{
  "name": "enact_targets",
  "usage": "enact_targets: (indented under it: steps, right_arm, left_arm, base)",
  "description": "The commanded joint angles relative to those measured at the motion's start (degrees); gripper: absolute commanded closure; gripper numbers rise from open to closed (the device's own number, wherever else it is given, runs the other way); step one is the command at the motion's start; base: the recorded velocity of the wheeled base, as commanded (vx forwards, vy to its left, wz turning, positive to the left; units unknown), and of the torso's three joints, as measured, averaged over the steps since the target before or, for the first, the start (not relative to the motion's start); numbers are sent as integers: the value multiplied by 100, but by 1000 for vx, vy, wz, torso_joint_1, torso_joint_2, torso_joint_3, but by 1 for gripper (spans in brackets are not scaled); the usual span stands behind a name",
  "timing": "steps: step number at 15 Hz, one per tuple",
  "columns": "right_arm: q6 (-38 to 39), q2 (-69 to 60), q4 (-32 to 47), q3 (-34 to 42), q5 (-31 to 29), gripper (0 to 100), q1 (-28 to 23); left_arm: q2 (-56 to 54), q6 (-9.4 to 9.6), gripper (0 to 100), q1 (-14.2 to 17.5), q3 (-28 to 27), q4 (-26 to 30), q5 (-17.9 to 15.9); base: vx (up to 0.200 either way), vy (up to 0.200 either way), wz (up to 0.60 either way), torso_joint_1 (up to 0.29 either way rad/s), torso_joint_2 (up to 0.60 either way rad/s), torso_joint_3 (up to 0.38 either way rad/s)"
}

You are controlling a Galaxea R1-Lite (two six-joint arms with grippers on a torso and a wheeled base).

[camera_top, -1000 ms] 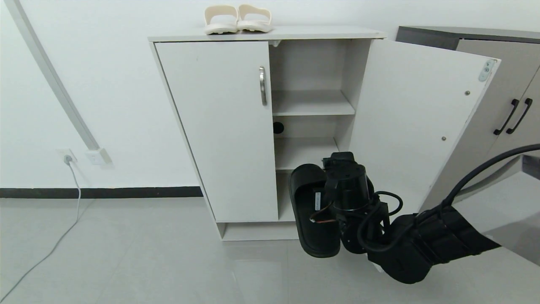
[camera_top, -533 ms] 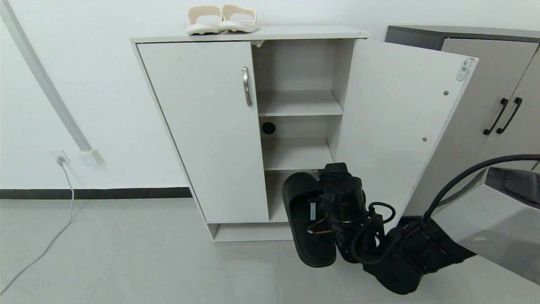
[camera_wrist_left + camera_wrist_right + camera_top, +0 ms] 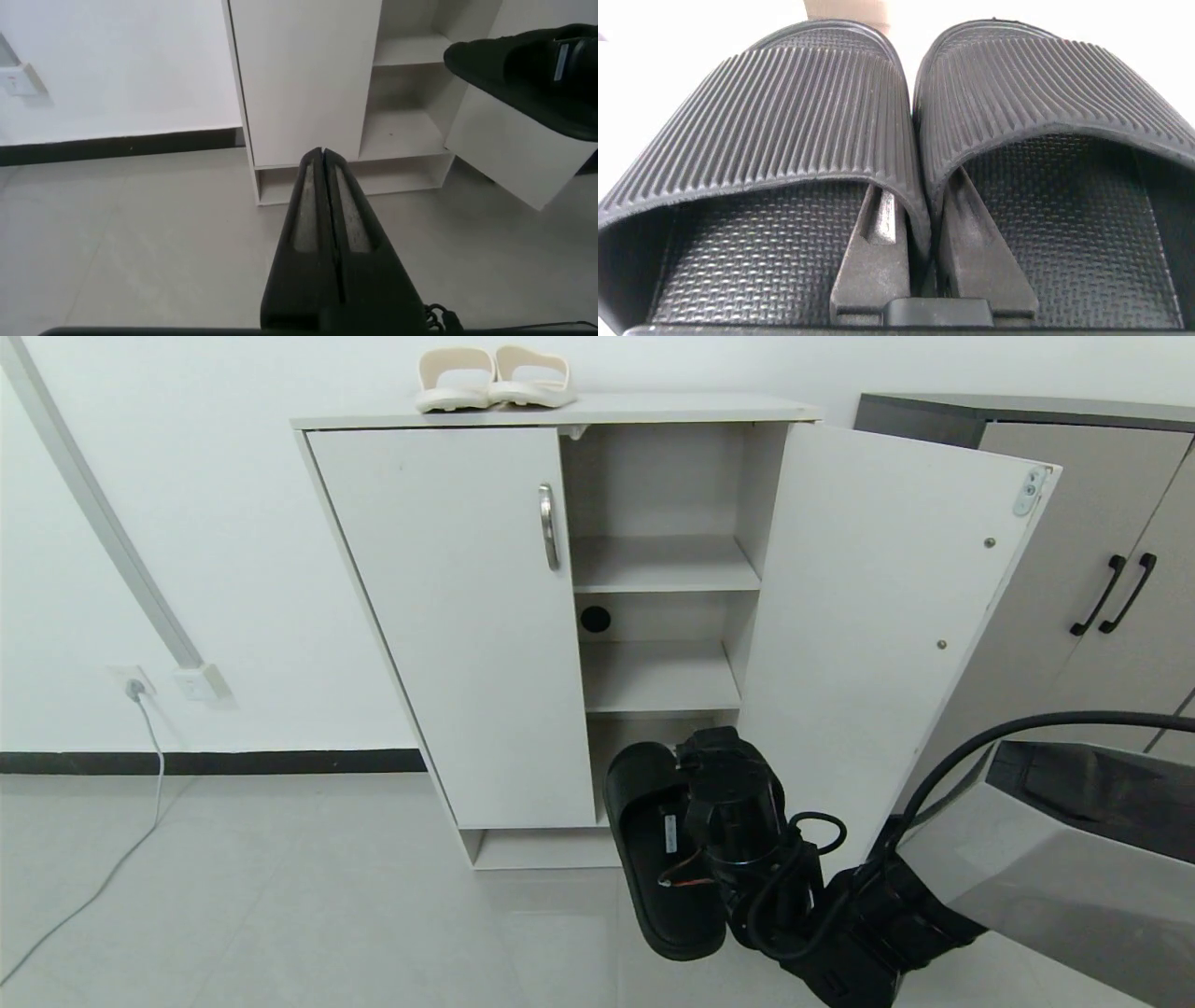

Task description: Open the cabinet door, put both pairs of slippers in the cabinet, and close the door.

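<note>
Right arm has dropped and slid toward 7 o'clock, carrying the black slippers (image 3: 665, 859). Right tool (image 3: 920, 252) has one finger under each ribbed rubber strap and pinches the adjoining inner walls together. The pair's long axis runs 12–6. The cabinet (image 3: 448, 616) bottom bay (image 3: 644, 733) sits dead at 12, and the open door (image 3: 868, 616) is at 2. Shelves are flat white laminate. Left tool (image 3: 322, 201) is pressed together and empty. Cream slippers (image 3: 493, 378) sit on the cabinet top.

The black slippers (image 3: 661, 859) hide much of the cabinet's (image 3: 448, 616) lowest compartment (image 3: 644, 730), and their straps cover the right tool's (image 3: 924, 252) tips.
</note>
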Motion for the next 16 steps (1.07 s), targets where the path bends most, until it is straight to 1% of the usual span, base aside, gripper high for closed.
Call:
enact_targets:
  steps: [1,6,9,12,16]
  right_arm:
    - [2,40,3,-1,0,100,3]
    - [2,66,-15,-1,-9,100,3]
    - [-25,93,-68,-1,17,100,21]
    - [-77,128,-33,-238,52,100,82]
    - [-86,146,-129,-229,-27,100,108]
  left_arm:
    - [11,-1,100,0,0,-1,-1]
    - [11,-1,100,0,0,-1,8]
    - [11,8,100,0,0,-1,-1]
    - [11,8,100,0,0,-1,-1]
    - [11,8,100,0,0,-1,8]
  base:
    - [0,0,0,0,0,0]
    - [0,0,0,0,0,0]
    - [0,0,0,2,4,-160]
    - [0,0,0,-2,1,-186]
    - [0,0,0,6,6,-204]
